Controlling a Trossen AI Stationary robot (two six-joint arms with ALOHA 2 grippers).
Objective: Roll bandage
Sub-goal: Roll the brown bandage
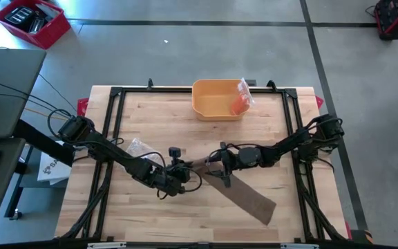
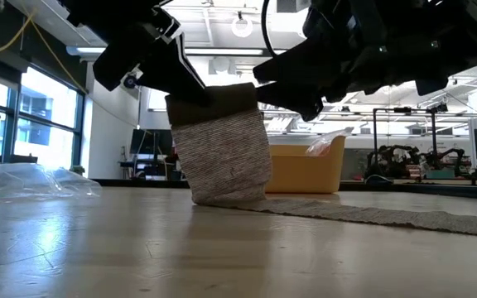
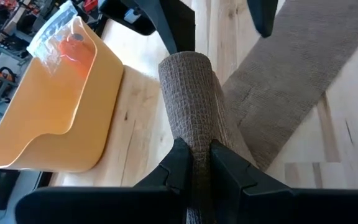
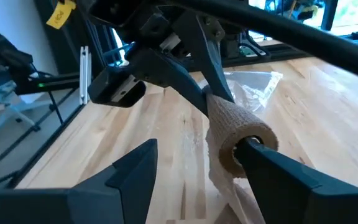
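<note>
Left hand [image 3: 194, 163] clamped on bandage roll [image 3: 188, 93], right hand [image 4: 197, 171] spread wide at its end, roll's core visible

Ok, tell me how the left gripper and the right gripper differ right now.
The left gripper is shut on the bandage roll, pinching its end; the right gripper stands open, one finger at the roll's hollow end. In the high view the left gripper reaches in from the left, the right from the right. Both meet at the roll.

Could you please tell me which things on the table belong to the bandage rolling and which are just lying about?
In use:
- bandage, partly rolled
- left end effector, shut on its roll
- right end effector, open at the roll's end

Lying about:
- yellow bin
- orange packet inside it
- clear plastic wrapper
</note>
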